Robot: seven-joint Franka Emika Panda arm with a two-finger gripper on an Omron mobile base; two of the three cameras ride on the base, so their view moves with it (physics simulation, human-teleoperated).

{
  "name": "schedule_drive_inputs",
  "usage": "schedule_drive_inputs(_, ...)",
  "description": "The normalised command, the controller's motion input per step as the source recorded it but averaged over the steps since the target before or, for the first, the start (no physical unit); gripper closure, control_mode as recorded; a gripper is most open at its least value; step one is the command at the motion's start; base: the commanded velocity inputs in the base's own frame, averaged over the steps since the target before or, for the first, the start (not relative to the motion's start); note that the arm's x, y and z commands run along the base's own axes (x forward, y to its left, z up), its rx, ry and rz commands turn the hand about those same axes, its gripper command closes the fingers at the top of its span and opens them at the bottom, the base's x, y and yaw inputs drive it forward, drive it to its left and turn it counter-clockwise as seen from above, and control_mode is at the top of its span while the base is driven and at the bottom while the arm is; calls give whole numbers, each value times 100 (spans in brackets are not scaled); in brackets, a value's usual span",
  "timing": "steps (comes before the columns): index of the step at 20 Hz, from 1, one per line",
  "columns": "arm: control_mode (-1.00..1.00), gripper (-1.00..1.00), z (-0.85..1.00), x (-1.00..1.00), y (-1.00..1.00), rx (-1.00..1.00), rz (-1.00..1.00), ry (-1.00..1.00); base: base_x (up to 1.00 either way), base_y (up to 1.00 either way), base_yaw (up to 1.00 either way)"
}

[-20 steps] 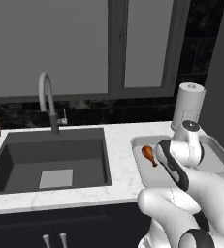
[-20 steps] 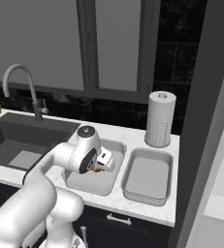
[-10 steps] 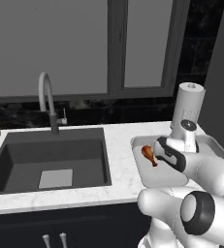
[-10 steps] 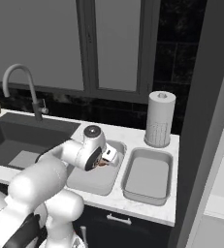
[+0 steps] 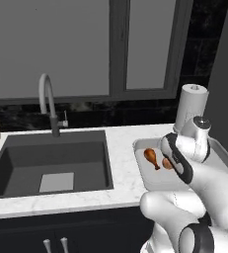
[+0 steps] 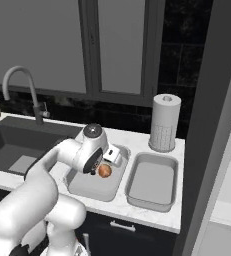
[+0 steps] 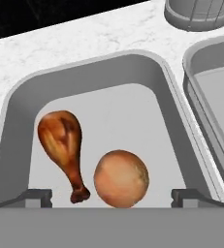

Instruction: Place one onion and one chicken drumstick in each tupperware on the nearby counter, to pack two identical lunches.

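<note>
The gripper (image 7: 111,196) is spread wide and empty above the onion (image 7: 121,178), beside the drumstick (image 7: 63,147) in the left tupperware (image 7: 16,126).

There are two grey plastic tubs on the white stone counter (image 6: 137,212): a left tub (image 7: 16,114) and a right tub (image 6: 153,181). In the left tub lie one brown chicken leg (image 7: 63,145) and one round orange-brown onion (image 7: 121,178). There is also one grey paper-towel roll (image 6: 165,123), one dark sink (image 5: 49,160) and one curved grey tap (image 5: 48,104).
</note>
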Motion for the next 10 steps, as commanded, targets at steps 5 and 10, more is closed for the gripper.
schedule_drive_inputs(5,-100,-100,83,-100,10,-8,12,-13,0,0,0)
schedule_drive_inputs(10,-100,-100,94,-78,62,-27,20,-11,0,0,0)
